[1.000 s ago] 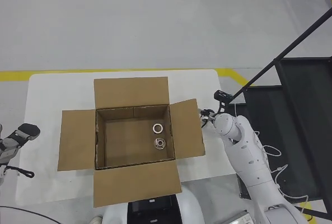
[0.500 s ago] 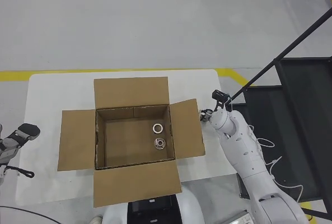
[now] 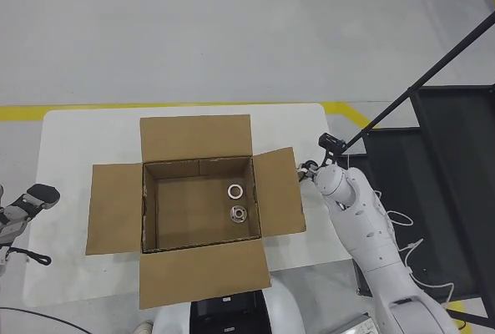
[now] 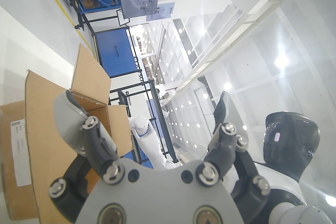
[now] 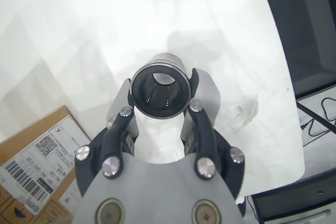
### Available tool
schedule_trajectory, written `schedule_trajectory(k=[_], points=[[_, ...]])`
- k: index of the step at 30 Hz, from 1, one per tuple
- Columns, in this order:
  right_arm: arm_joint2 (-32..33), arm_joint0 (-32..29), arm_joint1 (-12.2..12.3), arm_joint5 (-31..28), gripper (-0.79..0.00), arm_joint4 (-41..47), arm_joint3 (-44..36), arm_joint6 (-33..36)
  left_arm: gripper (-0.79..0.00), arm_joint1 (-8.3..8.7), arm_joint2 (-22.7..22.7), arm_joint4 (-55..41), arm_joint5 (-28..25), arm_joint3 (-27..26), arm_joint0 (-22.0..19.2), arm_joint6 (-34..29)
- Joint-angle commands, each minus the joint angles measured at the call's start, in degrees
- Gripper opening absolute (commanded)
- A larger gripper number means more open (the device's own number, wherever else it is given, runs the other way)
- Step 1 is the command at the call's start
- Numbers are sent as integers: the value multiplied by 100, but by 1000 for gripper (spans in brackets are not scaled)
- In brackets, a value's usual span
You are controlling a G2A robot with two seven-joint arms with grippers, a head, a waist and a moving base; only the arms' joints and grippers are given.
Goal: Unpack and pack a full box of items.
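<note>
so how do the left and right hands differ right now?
The left hand is open and empty; the right hand is shut on a hollow metal cylinder. The left hand sits at the left edge of the table; the right hand is above the table, beside the right flap of the box. Both are outside the box.

The top view looks straight down from well above onto the tabletop (image 3: 80, 142) and the open box (image 3: 195, 138). The left wrist view tilts upward past the box's outer side toward the ceiling (image 4: 262, 51). The right wrist view faces down, close over the tabletop, beside a box flap.
</note>
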Motion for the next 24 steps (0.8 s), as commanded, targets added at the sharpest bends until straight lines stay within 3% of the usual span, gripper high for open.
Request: schedule_trajectory(k=[1, 17, 24], points=[[65, -75, 9, -20, -785, 40, -118, -28, 0, 0, 0, 0, 0, 0, 0, 0], [748, -1097, 110, -436, -785, 563, -2279, -155, 0, 0, 0, 0, 0, 0, 0, 0], [788, -1226, 128, -321, -785, 429, -3263, -245, 0, 0, 0, 0, 0, 0, 0, 0]])
